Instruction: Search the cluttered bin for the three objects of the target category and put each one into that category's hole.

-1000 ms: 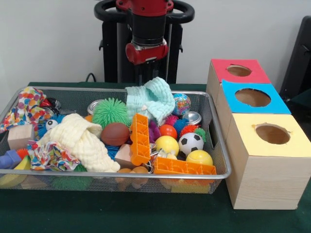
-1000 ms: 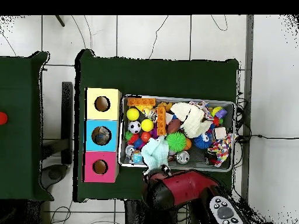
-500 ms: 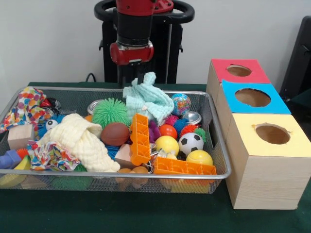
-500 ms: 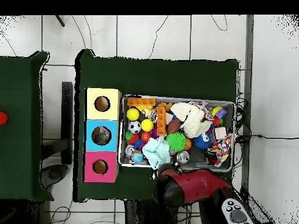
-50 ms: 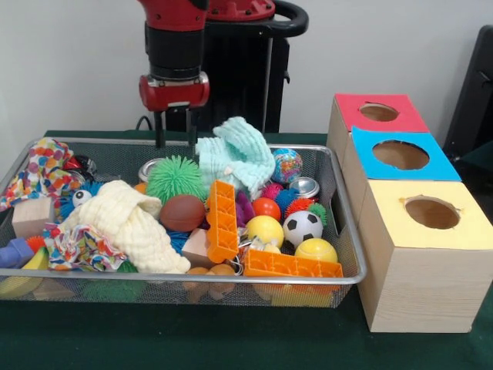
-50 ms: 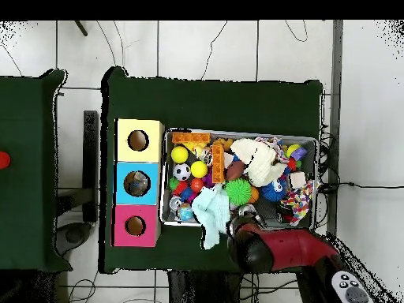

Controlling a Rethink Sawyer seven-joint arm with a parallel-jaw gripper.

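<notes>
Three holed boxes stand at the right of the front view, red [image 5: 377,112], blue [image 5: 400,154] and yellow [image 5: 431,212]; from overhead something seems to lie in the blue one's hole, though what it is cannot be told. Which category is wanted I cannot tell either. The gripper [image 5: 175,129] hangs at upper left of centre above the far rim of the mesh bin [image 5: 350,254], its two thin fingers [image 5: 159,129] apart and holding nothing. The mint cloth [image 5: 237,154] is draped over the far rim, and the balls, such as the soccer ball [image 5: 302,227], lie uncollected, so most sorting likely remains.
</notes>
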